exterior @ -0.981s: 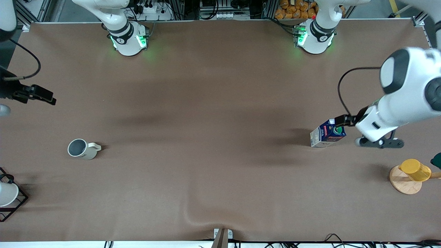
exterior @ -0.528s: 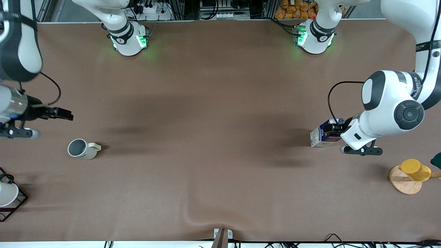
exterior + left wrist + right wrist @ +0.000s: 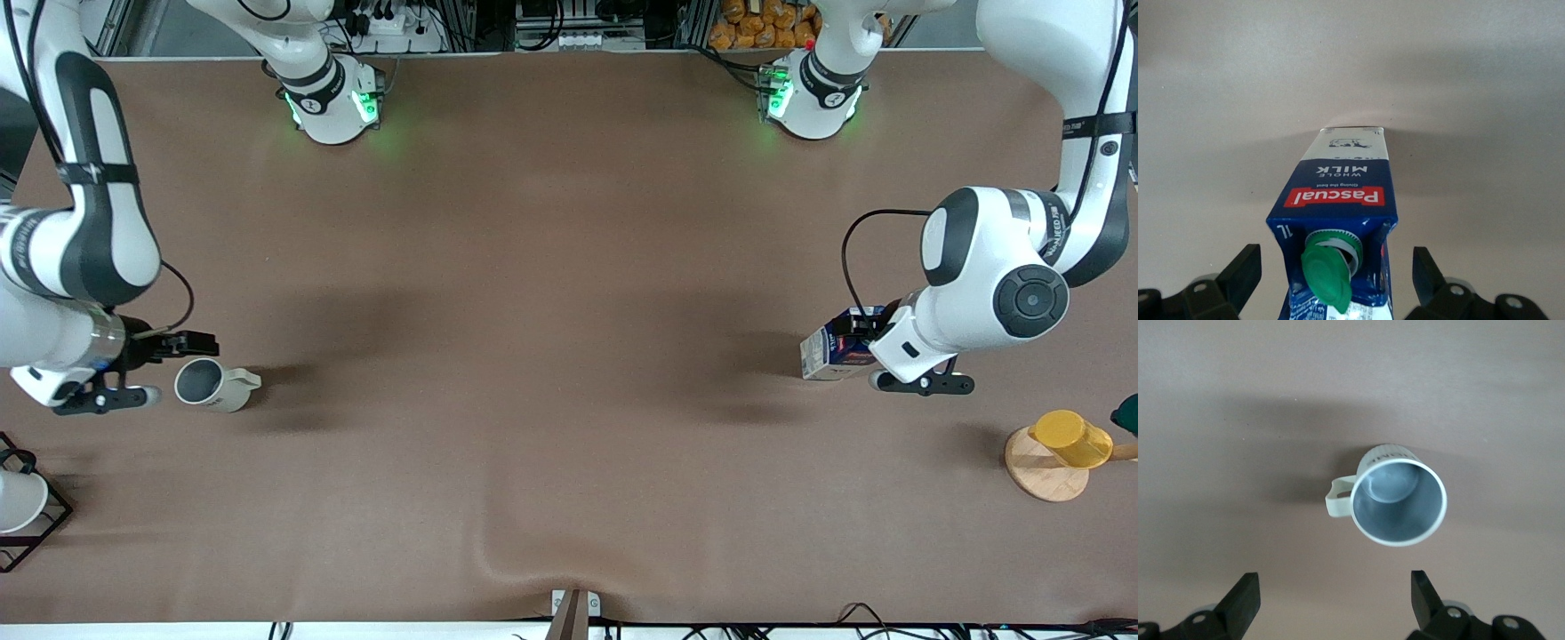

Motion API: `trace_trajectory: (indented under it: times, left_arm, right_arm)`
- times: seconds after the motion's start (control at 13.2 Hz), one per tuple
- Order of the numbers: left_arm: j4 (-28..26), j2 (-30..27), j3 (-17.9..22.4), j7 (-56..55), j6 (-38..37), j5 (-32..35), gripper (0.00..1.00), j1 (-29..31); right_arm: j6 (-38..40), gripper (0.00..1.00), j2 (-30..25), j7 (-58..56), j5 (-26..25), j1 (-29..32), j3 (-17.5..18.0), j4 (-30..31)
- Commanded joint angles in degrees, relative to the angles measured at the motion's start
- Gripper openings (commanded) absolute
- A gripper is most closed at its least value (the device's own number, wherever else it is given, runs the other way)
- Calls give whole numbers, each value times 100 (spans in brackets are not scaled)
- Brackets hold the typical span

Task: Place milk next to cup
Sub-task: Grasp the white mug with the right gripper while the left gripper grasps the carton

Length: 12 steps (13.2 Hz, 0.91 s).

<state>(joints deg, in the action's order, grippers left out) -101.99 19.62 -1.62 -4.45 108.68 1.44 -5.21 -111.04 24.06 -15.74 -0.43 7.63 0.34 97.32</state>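
**A:** The milk (image 3: 831, 348) — where does it stand?

**B:** Upright on the brown table (image 3: 551, 356), toward the left arm's end, well in from every table edge. The left gripper (image 3: 1337, 280) is at its top with fingers (image 3: 1245, 273) spread wide, one on each side of the carton's green-capped gable, neither touching it.

**A:** And the cup (image 3: 212, 384)?

**B:** Upright toward the right arm's end of the table, well apart from the milk, its handle pointing toward the milk's end. The right gripper (image 3: 1331, 597) hangs just beside and above it, fingers (image 3: 1243, 597) open, nothing between them.

**A:** How much free room is there?

**B:** A long bare stretch of tabletop lies between the cup and the milk. Near the milk's end, nearer the front camera, a yellow cup (image 3: 1069, 438) sits on a round wooden stand (image 3: 1040, 471) close to the table's edge. Near the cup's end, a black wire rack (image 3: 44, 524) with a white cup (image 3: 18, 500) sits at the edge, nearer the front camera than the mug.
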Motion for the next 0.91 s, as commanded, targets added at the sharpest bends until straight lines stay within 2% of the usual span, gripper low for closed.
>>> trace_trajectory:
  times: [0.0, 0.38, 0.53, 0.68, 0.75, 0.83]
  left_arm:
    - [-172, -117, -14, -126, 92, 164, 100, -16]
    - [-145, -72, -14, -170, 92, 155, 98, -7]
    - [-145, -64, -14, -179, 92, 155, 81, 2]
    - [-128, -55, -14, -266, 92, 155, 73, -7]
    - [-119, -55, -23, -293, 92, 155, 65, -7]
    - [-119, -55, -23, -293, 92, 155, 63, -15]
  right_arm:
    - [-530, 100, 204, -717, -89, 37, 36, 154]
    - [-1122, 100, 230, -1255, -98, 54, 36, 753]
    - [-1122, 100, 335, -1597, -98, 89, 36, 780]
    - [-1175, 100, 493, -1948, -115, 81, 36, 736]
    - [-1192, 100, 572, -2141, -115, 55, 36, 710]
    - [-1201, 100, 669, -2230, -124, 72, 36, 701]
